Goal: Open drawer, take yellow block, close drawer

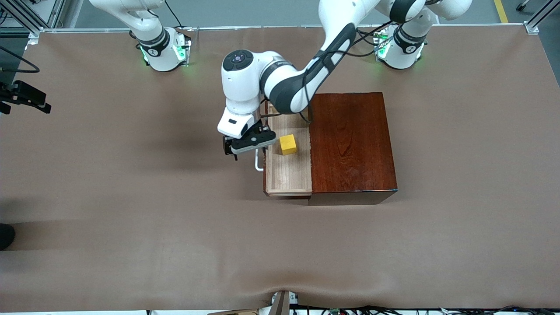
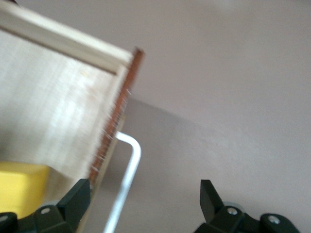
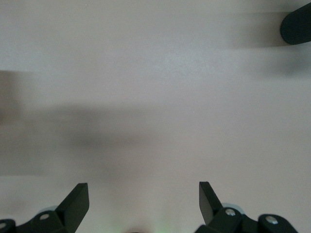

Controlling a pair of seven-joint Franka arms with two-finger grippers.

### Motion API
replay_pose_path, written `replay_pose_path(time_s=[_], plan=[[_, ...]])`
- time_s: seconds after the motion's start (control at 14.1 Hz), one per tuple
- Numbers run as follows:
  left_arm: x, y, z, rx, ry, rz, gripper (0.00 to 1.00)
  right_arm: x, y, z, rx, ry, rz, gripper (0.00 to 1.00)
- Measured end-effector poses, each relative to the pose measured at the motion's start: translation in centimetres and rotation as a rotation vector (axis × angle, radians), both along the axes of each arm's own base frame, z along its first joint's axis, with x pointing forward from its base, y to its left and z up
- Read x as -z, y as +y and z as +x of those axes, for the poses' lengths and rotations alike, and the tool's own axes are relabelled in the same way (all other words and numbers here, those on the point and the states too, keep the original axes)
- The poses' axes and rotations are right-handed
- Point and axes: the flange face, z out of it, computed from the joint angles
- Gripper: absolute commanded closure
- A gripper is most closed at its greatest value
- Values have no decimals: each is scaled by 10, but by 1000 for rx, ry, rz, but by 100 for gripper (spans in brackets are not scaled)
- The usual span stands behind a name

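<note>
Just right of the front view's centre, the yellow block (image 1: pixel 288 144) sits in my pulled-out drawer (image 1: pixel 288 175), beside the dark reddish-brown wooden box (image 1: pixel 350 142). My left gripper (image 2: pixel 143 204) hangs wide open astride the white handle (image 2: pixel 127 167), gripping nothing. My right gripper (image 3: pixel 143 201) waits, equally wide, over bare brown table (image 3: pixel 155 97).

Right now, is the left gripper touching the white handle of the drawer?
Apart. The left wrist view shows the open left gripper straddling the handle of the drawer, with gaps at both fingers.
</note>
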Motion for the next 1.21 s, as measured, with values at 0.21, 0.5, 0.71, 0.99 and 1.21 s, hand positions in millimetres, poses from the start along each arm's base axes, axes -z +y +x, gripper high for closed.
replay_pose_path(time_s=[0.21,0.5,0.71,0.99,1.21], plan=[[-87,66,39,-6,0,47,0,3,0,3,5,4,-1,0],[-188,206,93,1,52,105,0,31,-4,23,1,40,-5,0],[-214,315,130,96,137,95,0,32,-7,39,-20,29,-11,0],[-216,422,148,224,205,120,0,26,-9,40,9,20,-14,0],[-223,475,131,295,240,130,0,25,-4,40,89,24,-16,0]])
